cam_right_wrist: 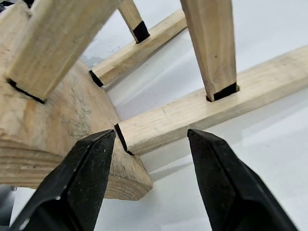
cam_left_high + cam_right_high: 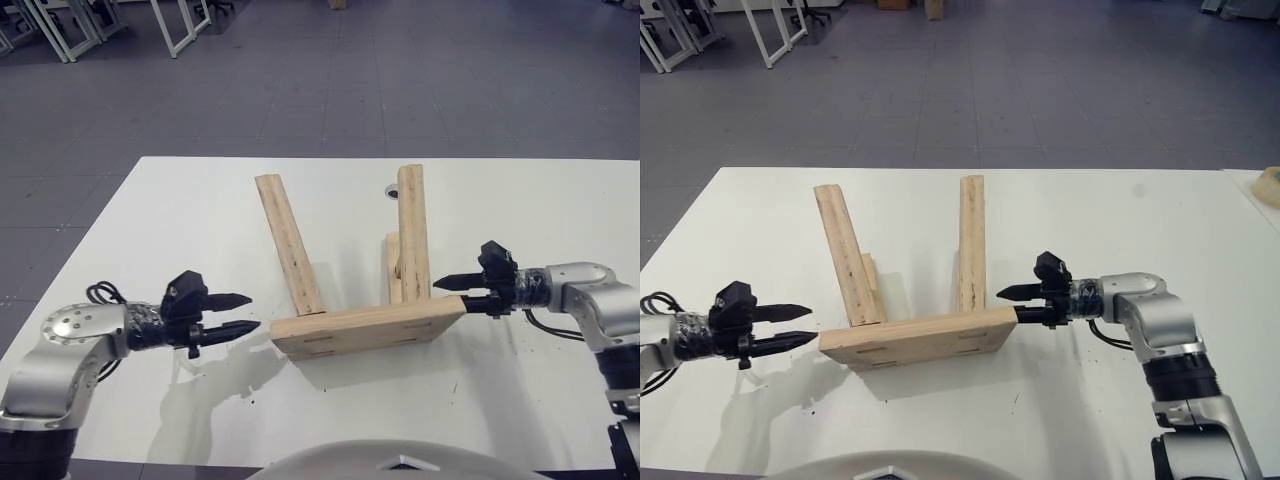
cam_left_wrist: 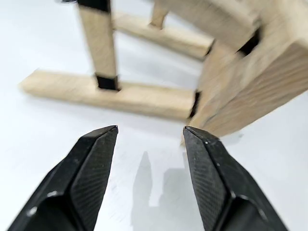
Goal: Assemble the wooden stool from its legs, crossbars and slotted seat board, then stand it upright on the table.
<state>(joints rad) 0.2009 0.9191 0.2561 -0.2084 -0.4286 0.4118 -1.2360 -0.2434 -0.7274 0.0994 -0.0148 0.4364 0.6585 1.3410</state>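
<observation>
The wooden stool lies on its side on the white table. Its slotted seat board stands on edge toward me. The legs point away, joined by crossbars. My left gripper is open, just off the board's left end and apart from it. In the left wrist view the open gripper faces the seat board and a leg. My right gripper is open at the board's right end, its fingers either side of the corner where a leg meets the seat board.
A black cable loops beside my left arm. A small round hole sits in the table behind the stool. A pale wooden object lies at the far right edge. Desk frames stand on the grey floor beyond the table.
</observation>
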